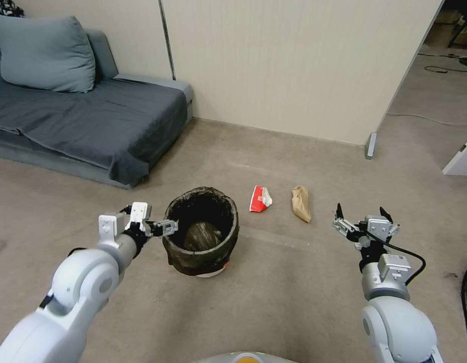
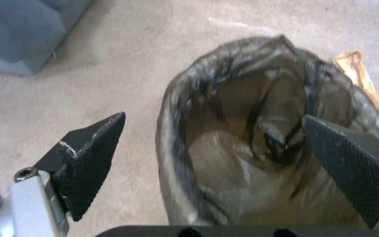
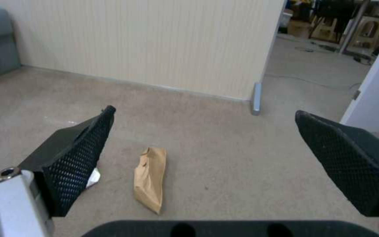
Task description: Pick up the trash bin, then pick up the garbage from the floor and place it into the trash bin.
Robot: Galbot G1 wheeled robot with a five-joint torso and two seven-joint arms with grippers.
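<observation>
- The trash bin point(image 1: 201, 237) stands on the floor point(image 1: 293, 282) in front of the robot, its dark bag point(image 2: 224, 98) folded over the rim, with the sofa point(image 1: 92, 116) off to the left.
- The left gripper point(image 1: 165, 228) sits right at the bin's near-left rim, and the left wrist view shows its fingers point(image 2: 88, 161) spread wide, one outside the wall and the other over the mouth.
- So the jaws straddle the rim and hold nothing; the bin is not lifted.
- Risk one: the liner is loose and slack, so a close here may pinch bag only and miss the plastic wall. The bin would then sag or slip out on the lift.
- Risk two: a one-sided rim hold on a light bin will likely tip it, and whatever lies in the bottom could spill.
- Risk three: a push sideways before closing could skid the bin across the carpet.
- The left arm reaches forward and low, wrist turned inward towards the bin.
- The right gripper point(image 1: 363, 222) hovers above the floor on the robot's right, fingers point(image 3: 80, 158) wide apart, empty.
- The right forearm points ahead, well apart from the bin.
- The garbage waits beyond: a red-and-white cup point(image 1: 260, 198) just past the bin, and a brown paper bag point(image 1: 301, 203) beside it, both lying flat on the floor near the wall point(image 1: 293, 65).
- The paper bag lies ahead of the right gripper, to its left.
</observation>
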